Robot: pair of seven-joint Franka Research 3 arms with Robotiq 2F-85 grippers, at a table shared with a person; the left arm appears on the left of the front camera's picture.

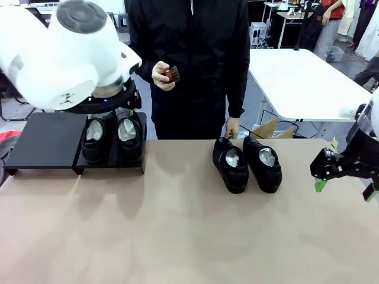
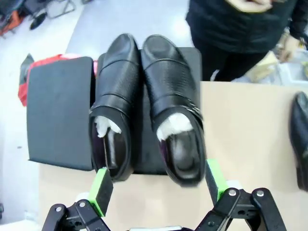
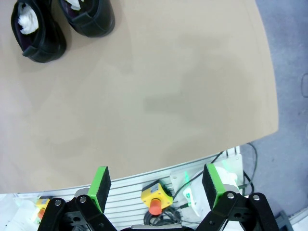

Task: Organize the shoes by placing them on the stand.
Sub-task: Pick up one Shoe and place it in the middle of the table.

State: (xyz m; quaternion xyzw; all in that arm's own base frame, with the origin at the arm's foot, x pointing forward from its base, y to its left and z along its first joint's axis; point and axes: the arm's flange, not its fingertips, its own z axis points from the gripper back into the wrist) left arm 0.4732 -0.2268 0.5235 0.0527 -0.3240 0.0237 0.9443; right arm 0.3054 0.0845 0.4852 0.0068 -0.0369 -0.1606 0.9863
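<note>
Two glossy black shoes (image 1: 95,139) (image 1: 129,137) stand side by side on the right section of the matte-black stand (image 1: 47,142), toes pointing away from me. In the left wrist view the same pair of shoes (image 2: 115,106) (image 2: 173,106) lies just beyond my left gripper (image 2: 158,185), which is open above their heels and holds nothing. Another pair of shoes (image 1: 231,163) (image 1: 262,163) rests on the tan table right of centre, near the person. My right gripper (image 1: 345,188) hangs open at the table's right edge, well clear of those shoes (image 3: 38,33) (image 3: 89,17).
The person stands at the far side holding a small reddish-brown brush (image 1: 171,74), the other hand by the far table edge. The stand's left section (image 2: 60,110) is bare. A yellow box with a red button (image 3: 155,199) sits below the table's edge. A cardboard box (image 1: 272,129) lies behind.
</note>
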